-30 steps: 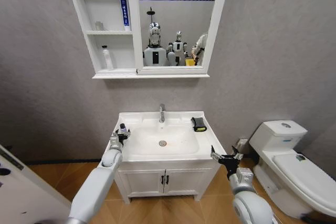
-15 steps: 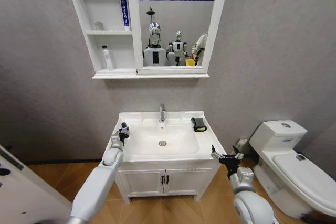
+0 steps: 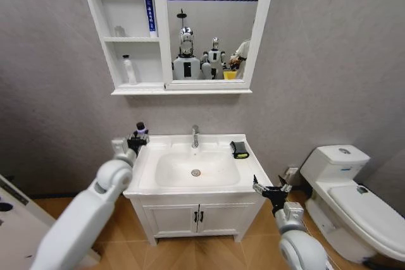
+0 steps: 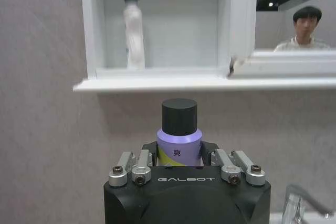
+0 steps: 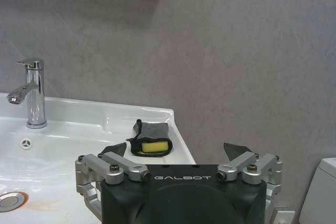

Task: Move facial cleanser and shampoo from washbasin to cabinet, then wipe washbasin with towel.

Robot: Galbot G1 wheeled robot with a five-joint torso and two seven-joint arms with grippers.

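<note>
Purple shampoo [image 4: 178, 142], label "爽", clamped in "GALBOT" left hand [image 4: 181, 167]; right hand [image 5: 178, 153] apart.

"GALBOT" on both gripper bodies; "爽" on the shampoo [image 4: 178, 149]

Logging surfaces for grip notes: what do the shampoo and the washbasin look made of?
Shampoo, held in the left pincer: likely plastic, with a smooth matte purple body and dull black cap. Washbasin: probably glazed ceramic, white and glossy with soft reflections along the rim.
</note>
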